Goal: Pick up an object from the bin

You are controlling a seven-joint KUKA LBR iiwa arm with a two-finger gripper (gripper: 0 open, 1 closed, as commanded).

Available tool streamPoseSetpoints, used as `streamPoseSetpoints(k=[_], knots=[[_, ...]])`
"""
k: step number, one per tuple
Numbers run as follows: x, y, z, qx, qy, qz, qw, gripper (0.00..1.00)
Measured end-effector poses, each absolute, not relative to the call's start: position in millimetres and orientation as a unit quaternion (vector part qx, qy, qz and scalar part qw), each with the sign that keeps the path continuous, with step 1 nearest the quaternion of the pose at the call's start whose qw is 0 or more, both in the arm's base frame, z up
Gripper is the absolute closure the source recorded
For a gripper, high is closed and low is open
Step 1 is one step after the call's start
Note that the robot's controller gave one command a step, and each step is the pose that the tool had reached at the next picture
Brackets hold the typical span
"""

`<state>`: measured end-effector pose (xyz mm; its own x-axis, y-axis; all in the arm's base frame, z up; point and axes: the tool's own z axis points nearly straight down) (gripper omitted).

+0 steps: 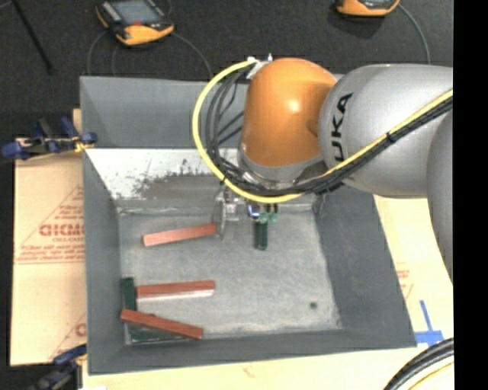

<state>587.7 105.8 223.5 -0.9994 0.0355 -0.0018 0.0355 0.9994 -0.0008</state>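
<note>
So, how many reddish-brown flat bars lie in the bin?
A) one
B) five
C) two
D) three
D: the upper bar ends beside the open gripper, while the middle bar and the lowest bar lie towards the front-left corner.

Black "KUKA" on the arm [396,114]

Two orange-black devices [134,21] (both wired).
</note>
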Motion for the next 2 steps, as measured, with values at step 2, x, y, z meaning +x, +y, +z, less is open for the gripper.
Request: streamPoseSetpoints(k=[2], knots=[[585.7,108.6,216.7,-0.078,0.997,-0.001,0.001,1.00]])
